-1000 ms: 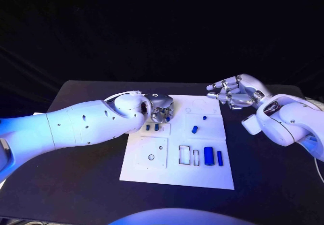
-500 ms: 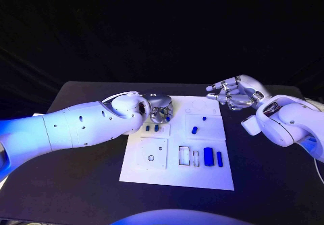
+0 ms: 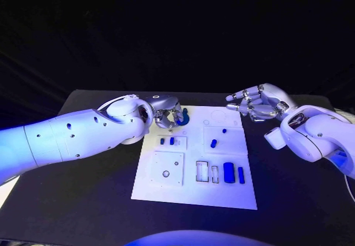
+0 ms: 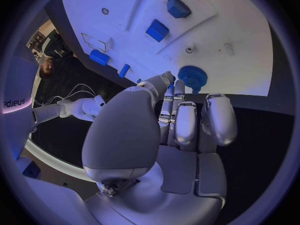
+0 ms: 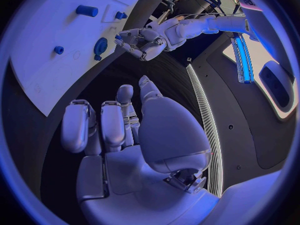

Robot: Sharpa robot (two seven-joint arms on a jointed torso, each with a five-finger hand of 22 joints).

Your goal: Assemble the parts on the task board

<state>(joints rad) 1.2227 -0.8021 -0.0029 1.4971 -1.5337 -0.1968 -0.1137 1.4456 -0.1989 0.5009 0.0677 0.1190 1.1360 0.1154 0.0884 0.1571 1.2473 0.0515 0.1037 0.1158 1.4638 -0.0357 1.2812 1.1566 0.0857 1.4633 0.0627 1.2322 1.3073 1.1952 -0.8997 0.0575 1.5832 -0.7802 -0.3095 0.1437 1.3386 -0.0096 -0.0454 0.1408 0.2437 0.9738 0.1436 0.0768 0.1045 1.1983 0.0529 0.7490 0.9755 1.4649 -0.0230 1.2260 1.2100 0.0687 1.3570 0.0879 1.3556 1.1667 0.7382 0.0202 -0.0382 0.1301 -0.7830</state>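
Note:
The white task board (image 3: 194, 190) lies mid-table. My left hand (image 3: 165, 109) hovers over its far left corner and pinches a small blue piece beside a round blue toothed part (image 3: 182, 119); that part (image 4: 192, 77) sits just beyond the fingers (image 4: 185, 121) in the left wrist view, and the right wrist view shows the same part (image 5: 100, 46). Two small blue pieces (image 3: 167, 140) stand in a left recess, two more (image 3: 213, 142) to the right. A blue cylinder (image 3: 229, 170) and a thin blue bar (image 3: 240, 173) lie nearer me. My right hand (image 3: 255, 102) holds nothing, off the board's far right corner.
Two empty rectangular slots (image 3: 202, 170) sit left of the blue cylinder. A square panel with a small hole (image 3: 165, 173) is on the board's near left. Black table (image 3: 81, 205) surrounds the board on all sides.
My left hand has lifted away from the small blue pieces toward the board's far edge, and the blue toothed part now shows beside its fingertips. The right hand has stayed put.

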